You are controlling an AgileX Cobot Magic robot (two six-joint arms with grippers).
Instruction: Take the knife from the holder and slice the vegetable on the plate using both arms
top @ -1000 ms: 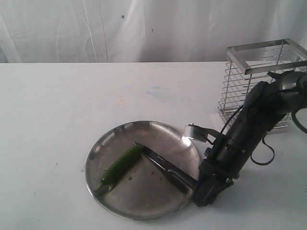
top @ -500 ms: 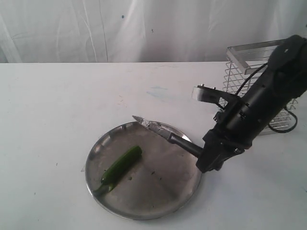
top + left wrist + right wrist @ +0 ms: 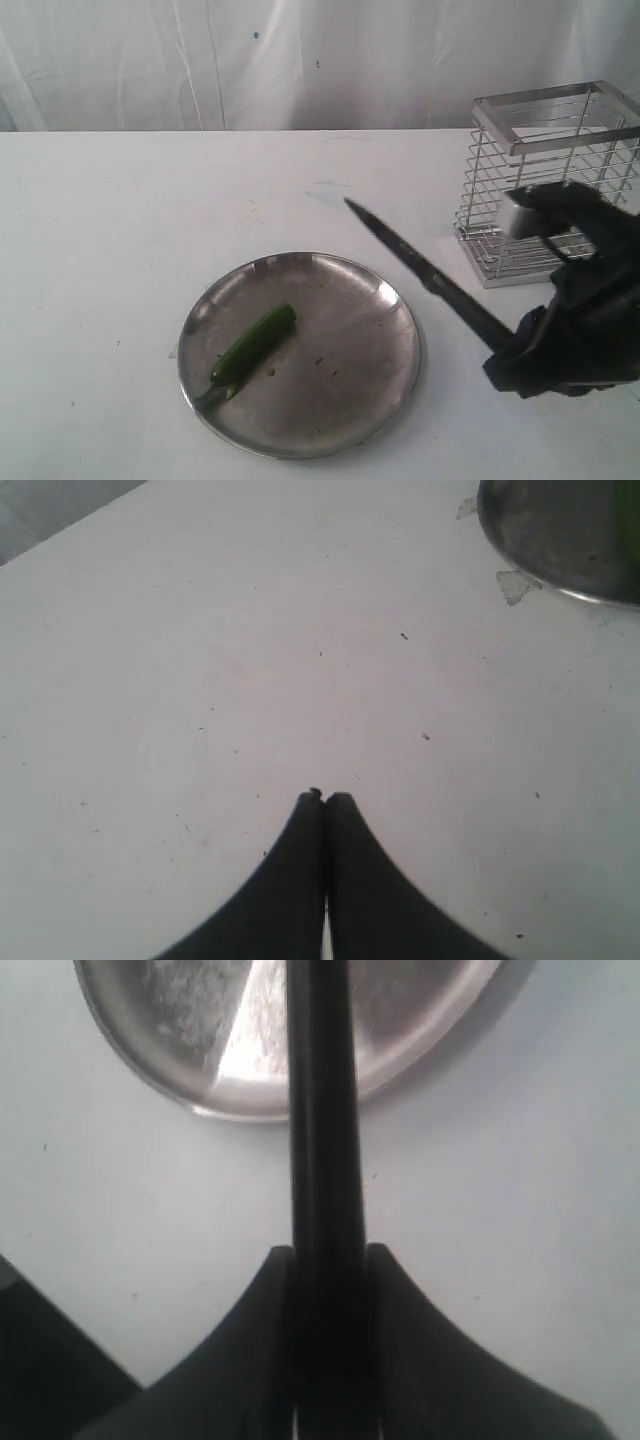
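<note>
A white table [image 3: 150, 220] fills most of the exterior view, backed by a pale draped curtain [image 3: 250, 60]. At the right rear of the table a chrome wire holder [image 3: 520, 180] is seen standing upright, partly covered by the right arm [image 3: 590, 310], whose black bulk is blurred at the lower right.

A round stainless-steel plate [image 3: 350, 390] lies in front of the middle of the table. On its left half a slender green vegetable [image 3: 255, 345] is laid diagonally, its stem end pointing to the near left rim; a few green specks are scattered beside it.

The knife [image 3: 420, 270] is held above the table to the right of the plate, clear of the vegetable, with the dark blade slanting up and away to a tip over the bare tabletop behind the plate. In the right wrist view the handle of the knife [image 3: 325, 1260] is seen clamped between the two fingers of the right gripper [image 3: 328, 1290], with the plate rim [image 3: 200, 1100] beyond it.

In the left wrist view the left gripper [image 3: 324, 805] is shown with its fingertips pressed together on nothing, above bare table, the plate edge [image 3: 520, 550] being caught at one corner.
</note>
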